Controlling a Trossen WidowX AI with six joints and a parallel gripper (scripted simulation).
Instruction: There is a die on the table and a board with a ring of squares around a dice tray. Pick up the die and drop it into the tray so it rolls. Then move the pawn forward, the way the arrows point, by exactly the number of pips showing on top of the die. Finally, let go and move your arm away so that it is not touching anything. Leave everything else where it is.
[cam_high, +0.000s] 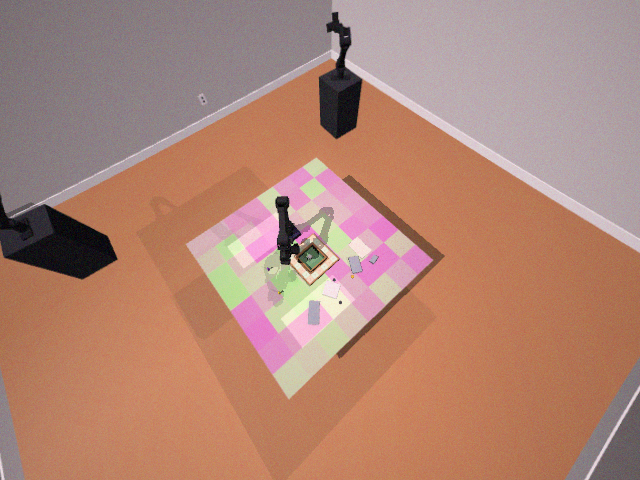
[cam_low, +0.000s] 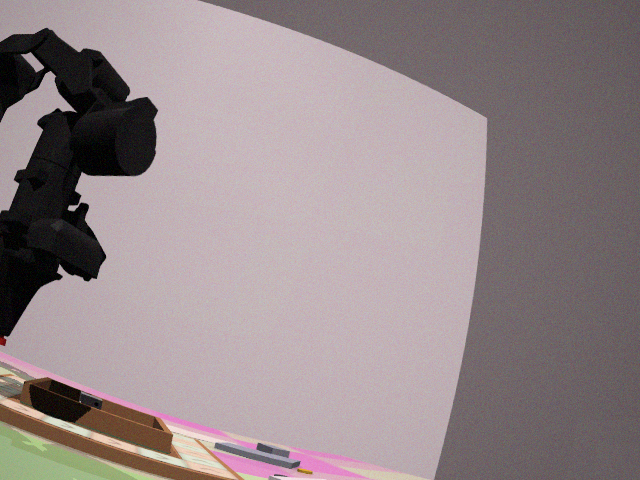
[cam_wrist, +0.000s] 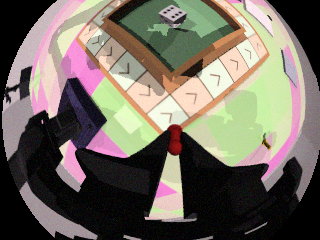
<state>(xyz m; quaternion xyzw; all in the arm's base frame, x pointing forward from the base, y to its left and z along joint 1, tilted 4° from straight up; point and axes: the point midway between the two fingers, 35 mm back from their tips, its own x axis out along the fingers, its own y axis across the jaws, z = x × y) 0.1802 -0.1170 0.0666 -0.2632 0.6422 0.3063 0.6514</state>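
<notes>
The end effector (cam_wrist: 175, 150) is clamped on the upright red pawn (cam_wrist: 175, 138), just outside the tray (cam_wrist: 220, 42) holding the die (cam_wrist: 171, 15).

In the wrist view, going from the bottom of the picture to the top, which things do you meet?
Fingers → red pawn held between them → ring of arrow squares → green dice tray → die.

Top view: high, far, looks down on table (cam_high: 242, 310). Exterior: low, close, faces wall. Wrist: fisheye, looks past jaws. All share board (cam_wrist: 200, 90).
</notes>
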